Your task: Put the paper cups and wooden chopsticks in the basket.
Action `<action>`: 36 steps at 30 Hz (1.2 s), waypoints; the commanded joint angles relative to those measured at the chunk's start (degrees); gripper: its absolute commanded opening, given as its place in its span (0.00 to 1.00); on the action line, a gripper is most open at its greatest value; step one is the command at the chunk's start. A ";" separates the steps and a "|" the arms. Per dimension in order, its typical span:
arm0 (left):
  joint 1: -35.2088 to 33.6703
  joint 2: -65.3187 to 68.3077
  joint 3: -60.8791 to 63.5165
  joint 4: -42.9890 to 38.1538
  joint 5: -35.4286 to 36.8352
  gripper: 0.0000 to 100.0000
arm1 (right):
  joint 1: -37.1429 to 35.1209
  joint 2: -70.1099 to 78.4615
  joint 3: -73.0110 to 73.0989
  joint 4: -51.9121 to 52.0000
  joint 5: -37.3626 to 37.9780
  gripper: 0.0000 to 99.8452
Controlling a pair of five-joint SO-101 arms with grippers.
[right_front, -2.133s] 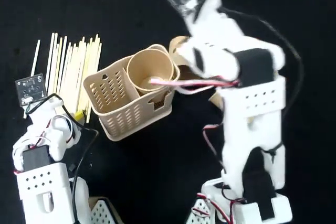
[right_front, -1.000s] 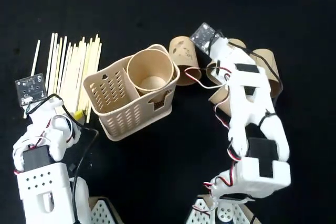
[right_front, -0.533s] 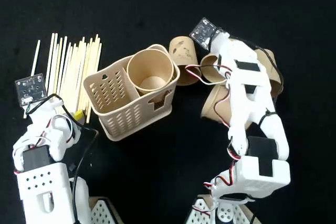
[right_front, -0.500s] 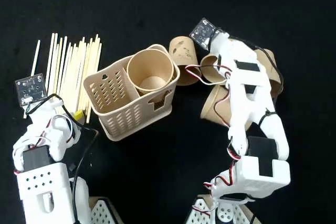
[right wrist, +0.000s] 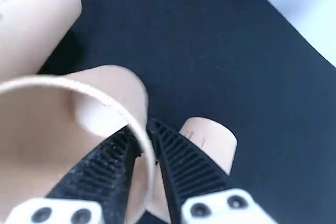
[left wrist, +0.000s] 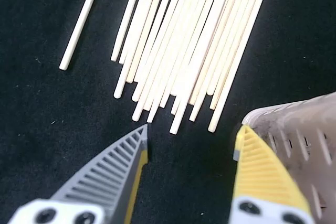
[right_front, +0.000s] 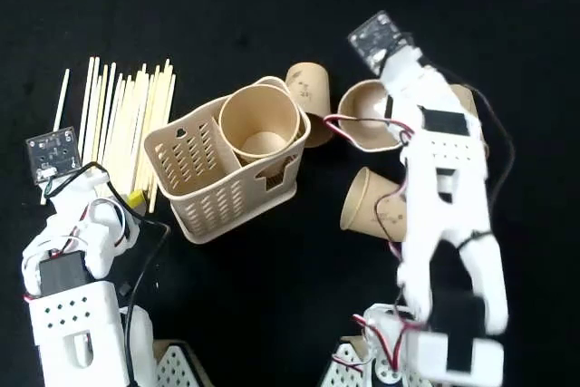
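Right gripper [right wrist: 145, 129]: jaws pressed onto the rim of a paper cup [right_front: 367, 115], one inside the wall, one outside. This cup is near the basket [right_front: 195, 183], mouth up. Second cup [right_front: 261, 124] stands upright inside the basket. Third cup [right_front: 308, 97] lies on its side just beside the basket. Fourth cup [right_front: 370, 204] lies on the black table [right_front: 272, 296]. Left gripper [left wrist: 193, 132]: fingers spread wide, just short of the wooden chopsticks [left wrist: 184, 40], beside the basket's corner.

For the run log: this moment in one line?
right gripper: shut on paper cup rim | left gripper: open by chopsticks | basket: holds stowed cup
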 commanded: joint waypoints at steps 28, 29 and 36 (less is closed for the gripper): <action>-0.31 -0.44 0.22 -1.58 0.62 0.26 | -29.45 -19.47 -54.90 58.29 -24.35 0.01; -0.31 -0.44 0.22 -1.58 0.62 0.26 | -30.59 -19.38 -55.25 58.73 -24.35 0.01; -0.31 -0.44 0.22 -1.58 0.62 0.26 | -35.96 -19.38 -55.25 60.84 -24.26 0.01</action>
